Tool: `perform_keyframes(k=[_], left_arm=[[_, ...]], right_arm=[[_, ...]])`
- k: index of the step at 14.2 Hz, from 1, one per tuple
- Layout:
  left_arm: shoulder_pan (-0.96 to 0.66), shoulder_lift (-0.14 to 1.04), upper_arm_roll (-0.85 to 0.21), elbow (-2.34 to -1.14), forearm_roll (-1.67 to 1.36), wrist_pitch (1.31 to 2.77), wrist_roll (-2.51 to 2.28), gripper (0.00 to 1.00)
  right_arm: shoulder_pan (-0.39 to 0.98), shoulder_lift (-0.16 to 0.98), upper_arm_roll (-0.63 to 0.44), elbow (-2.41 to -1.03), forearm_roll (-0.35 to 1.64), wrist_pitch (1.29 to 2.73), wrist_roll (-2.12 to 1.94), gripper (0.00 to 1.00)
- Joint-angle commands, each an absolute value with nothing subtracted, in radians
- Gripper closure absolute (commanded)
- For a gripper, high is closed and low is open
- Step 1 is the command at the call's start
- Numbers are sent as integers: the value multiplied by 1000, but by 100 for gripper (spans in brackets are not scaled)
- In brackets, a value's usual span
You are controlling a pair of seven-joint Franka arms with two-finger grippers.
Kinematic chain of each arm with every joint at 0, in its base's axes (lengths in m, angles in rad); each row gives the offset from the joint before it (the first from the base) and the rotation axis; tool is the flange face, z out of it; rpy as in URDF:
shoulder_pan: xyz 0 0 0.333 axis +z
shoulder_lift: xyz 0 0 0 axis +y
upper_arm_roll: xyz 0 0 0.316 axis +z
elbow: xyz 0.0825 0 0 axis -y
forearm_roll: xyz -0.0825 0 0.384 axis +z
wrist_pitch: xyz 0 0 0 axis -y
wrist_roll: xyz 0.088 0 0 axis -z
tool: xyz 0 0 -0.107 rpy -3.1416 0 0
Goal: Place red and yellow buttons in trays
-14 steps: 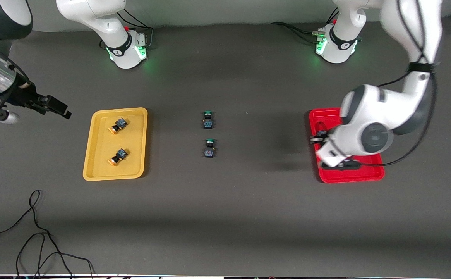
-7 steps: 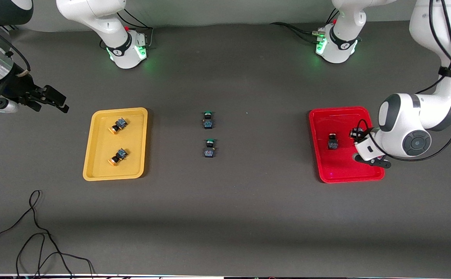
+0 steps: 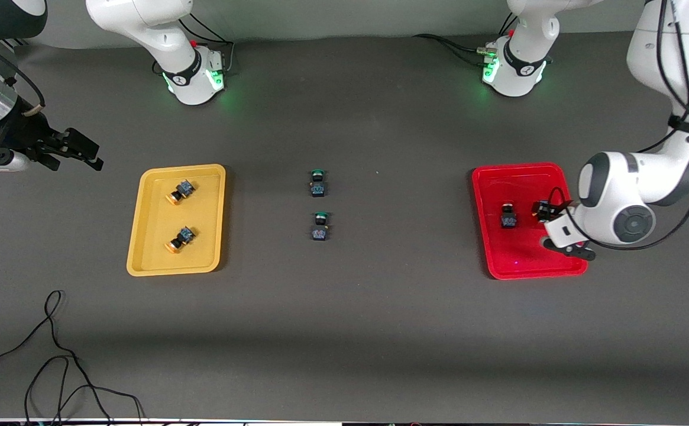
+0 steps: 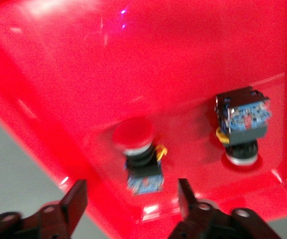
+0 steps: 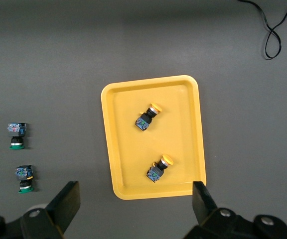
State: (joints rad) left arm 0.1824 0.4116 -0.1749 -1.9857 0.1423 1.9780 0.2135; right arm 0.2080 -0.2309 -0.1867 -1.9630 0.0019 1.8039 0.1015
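Observation:
The red tray holds two red buttons, both lying on its floor. My left gripper is open and empty, low over the tray's edge at the left arm's end, beside the second button. In the left wrist view my left gripper has one red button just ahead of its open fingers and the other farther off on the red tray. The yellow tray holds two yellow buttons. My right gripper is open and empty, in the air over the table at the right arm's end.
Two green-capped switches lie mid-table between the trays. The right wrist view shows the yellow tray, its buttons, the green switches and my right gripper. A black cable lies near the front camera.
My left gripper has drawn back from over the middle of the red tray toward the left arm's end, uncovering one of the two red buttons. The right gripper has shifted slightly.

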Motion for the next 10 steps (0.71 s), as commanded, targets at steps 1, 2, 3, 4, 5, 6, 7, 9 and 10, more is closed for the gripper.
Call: perform_keyframes(k=[1, 2, 3, 4, 5, 6, 7, 9, 10], left_arm=[[201, 315, -189, -1858, 147, 1766, 244, 1], [201, 289, -189, -1811, 143, 1702, 255, 1], [202, 258, -189, -1777, 137, 1650, 273, 1], [202, 214, -189, -1755, 135, 1603, 290, 1], [202, 171, -189, -1744, 124, 1568, 296, 1], [202, 125, -187, -1743, 112, 1542, 299, 1], [202, 80, -186, -1743, 101, 1523, 301, 1], [201, 13, -187, -1737, 98, 1490, 299, 1], [195, 3, -184, -1712, 95, 1483, 299, 1]], right_arm=[[201, -224, -187, -1944, -18, 1786, 77, 0], [201, -224, -189, -1944, -21, 1786, 77, 0], [201, -222, -189, -1944, -23, 1786, 77, 0], [199, -222, -190, -1945, -23, 1786, 77, 0], [198, -224, -192, -1945, -23, 1784, 77, 0], [198, -227, -192, -1945, -23, 1783, 77, 0], [198, -230, -192, -1944, -25, 1781, 78, 0], [199, -233, -193, -1942, -28, 1778, 77, 0], [198, -233, -195, -1939, -28, 1760, 60, 0]])
